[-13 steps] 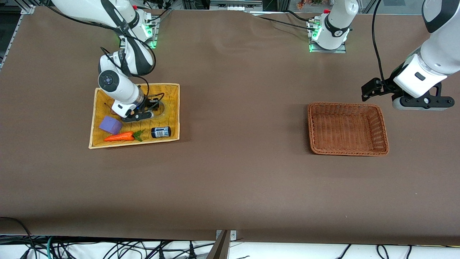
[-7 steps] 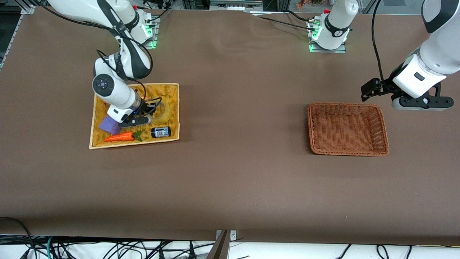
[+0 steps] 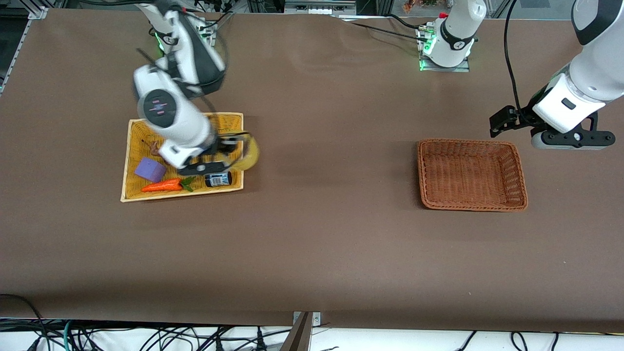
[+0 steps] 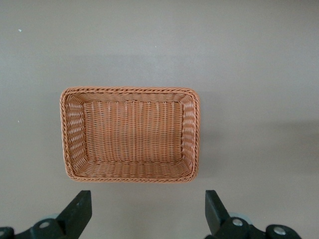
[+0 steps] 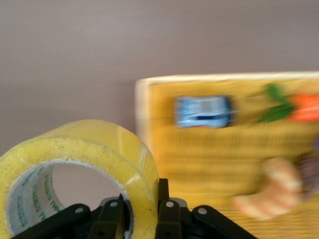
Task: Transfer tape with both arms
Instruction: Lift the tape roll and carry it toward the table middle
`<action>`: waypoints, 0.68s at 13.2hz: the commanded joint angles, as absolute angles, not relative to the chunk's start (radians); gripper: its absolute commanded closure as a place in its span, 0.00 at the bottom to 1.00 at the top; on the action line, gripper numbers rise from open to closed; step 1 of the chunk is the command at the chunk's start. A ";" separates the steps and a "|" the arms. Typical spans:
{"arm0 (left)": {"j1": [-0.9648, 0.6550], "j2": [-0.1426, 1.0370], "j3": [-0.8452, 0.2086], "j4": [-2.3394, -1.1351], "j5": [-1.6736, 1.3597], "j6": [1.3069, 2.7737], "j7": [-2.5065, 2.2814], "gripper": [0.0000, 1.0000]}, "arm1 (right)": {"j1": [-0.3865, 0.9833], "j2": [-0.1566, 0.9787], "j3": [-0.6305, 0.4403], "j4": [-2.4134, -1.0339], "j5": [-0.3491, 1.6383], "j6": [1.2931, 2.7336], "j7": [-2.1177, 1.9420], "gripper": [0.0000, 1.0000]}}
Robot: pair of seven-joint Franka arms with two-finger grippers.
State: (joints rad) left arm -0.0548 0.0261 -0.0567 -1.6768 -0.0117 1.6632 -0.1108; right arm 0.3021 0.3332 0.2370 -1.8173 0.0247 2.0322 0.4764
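Currently the right tool (image 3: 229, 153) is clamped on the wall of the tape roll (image 3: 247, 152), 1 finger through its core, carrying it over the yellow basket's (image 3: 134, 161) edge toward the tabletop's middle, presumably for handover. Left tool (image 4: 147, 214) waits, fingers apart, above the brown basket (image 3: 519, 165).

**Tape up in my right gripper**

I am holding the tape (image 3: 247, 153) in my right gripper (image 3: 233, 152), fingers clamping one wall of the ring, one inside the core hole and one outside. It is a yellowish translucent roll (image 5: 79, 174) with a pale core printed in green. It is hanging in the air, over the yellow tray's (image 3: 131, 161) edge toward my left arm's end.
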 commanded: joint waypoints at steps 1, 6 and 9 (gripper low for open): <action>-0.057 0.060 -0.055 -1.618 -0.028 1.644 -0.091 0.00 | 0.478 0.510 0.229 -1.636 0.035 2.022 0.766 1.00; -0.057 0.060 -0.054 -1.618 -0.028 1.644 -0.091 0.00 | 0.659 0.742 0.227 -1.448 0.015 2.173 1.107 1.00; -0.058 0.061 -0.055 -1.612 -0.028 1.644 -0.095 0.00 | 0.696 0.797 0.227 -1.448 -0.037 2.258 1.196 1.00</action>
